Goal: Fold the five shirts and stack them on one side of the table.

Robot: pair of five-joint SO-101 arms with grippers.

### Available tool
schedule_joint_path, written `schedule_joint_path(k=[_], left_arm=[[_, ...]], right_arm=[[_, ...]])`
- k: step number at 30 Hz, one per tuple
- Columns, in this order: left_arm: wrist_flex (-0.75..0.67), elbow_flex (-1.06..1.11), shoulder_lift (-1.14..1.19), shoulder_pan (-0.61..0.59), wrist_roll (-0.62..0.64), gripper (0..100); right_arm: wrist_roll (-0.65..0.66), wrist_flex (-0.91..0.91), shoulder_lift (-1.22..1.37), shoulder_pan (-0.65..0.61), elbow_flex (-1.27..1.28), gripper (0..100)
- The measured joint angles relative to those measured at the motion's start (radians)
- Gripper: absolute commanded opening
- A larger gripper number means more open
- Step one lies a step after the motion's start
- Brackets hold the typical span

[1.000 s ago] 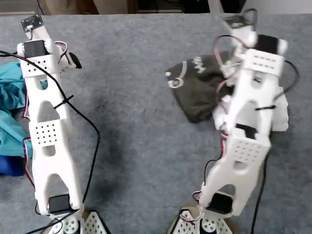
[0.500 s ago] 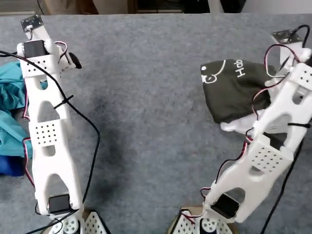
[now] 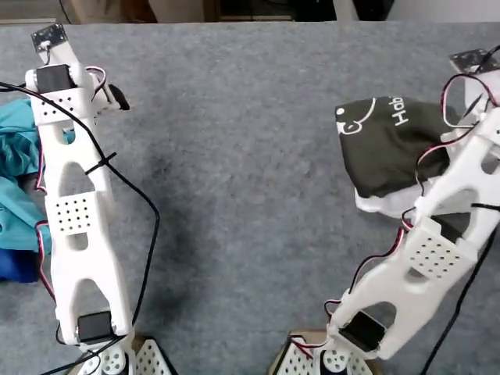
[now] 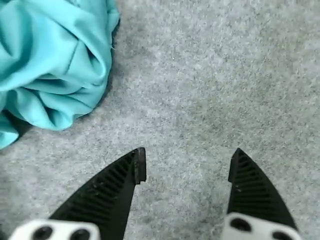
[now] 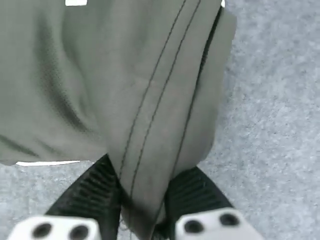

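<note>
The right arm hides part of the one dark shirt [image 3: 387,144] at the table's [image 3: 234,156] right edge, with a sliver of white cloth [image 3: 373,205] beneath it. One crumpled teal shirt [image 3: 16,180] and a blue scrap [image 3: 14,267] are cut off at the left edge. The right gripper [image 5: 147,170] is clamped on the dark shirt's stitched fold, and the left gripper [image 4: 189,155] holds its ribbed jaws apart over the fuzzy grey surface.

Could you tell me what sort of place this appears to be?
Probably a robotics lab bench: the left arm and right arm stand side by side at a grey carpeted table, the right hand pinches a dark shirt, and teal cloth lies crumpled.
</note>
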Motion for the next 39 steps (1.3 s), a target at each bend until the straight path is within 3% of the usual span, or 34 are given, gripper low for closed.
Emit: schedule_joint_path(k=[3,9,14,16,18,22,25,29,33,35,39], left_arm=[[0.0,0.0,0.0,0.0,0.0,27],[0.0,0.0,0.0,0.0,0.0,27],[0.0,0.006,-0.017,-0.003,-0.078,27],[0.0,0.018,-0.048,-0.018,-0.123,27],[0.0,0.038,-0.094,-0.041,-0.15,27],[0.0,0.097,-0.216,-0.124,-0.172,27],[0.0,0.169,-0.319,-0.212,-0.218,27],[0.0,0.287,-0.46,-0.342,-0.31,27],[0.0,0.402,-0.583,-0.485,-0.385,27],[0.0,0.46,-0.624,-0.551,-0.41,27],[0.0,0.569,-0.671,-0.66,-0.439,27]], right_arm=[[0.017,0.0,0.011,0.011,-0.002,9.0],[0.048,0.032,0.02,0.026,-0.002,33.7],[0.069,0.037,0.018,0.052,-0.003,35.3],[0.069,0.037,-0.006,0.066,-0.003,34.6],[0.069,0.037,-0.058,0.08,-0.003,27.9],[0.069,0.037,-0.183,0.078,0.078,0.0],[0.021,0.037,-0.265,0.078,0.207,5.6],[-0.051,0.037,-0.376,0.064,0.417,0.5],[-0.054,0.037,-0.511,0.074,0.695,1.6],[-0.015,0.035,-0.589,0.1,0.885,1.9],[0.183,-0.092,-0.844,0.224,1.318,1.9]])
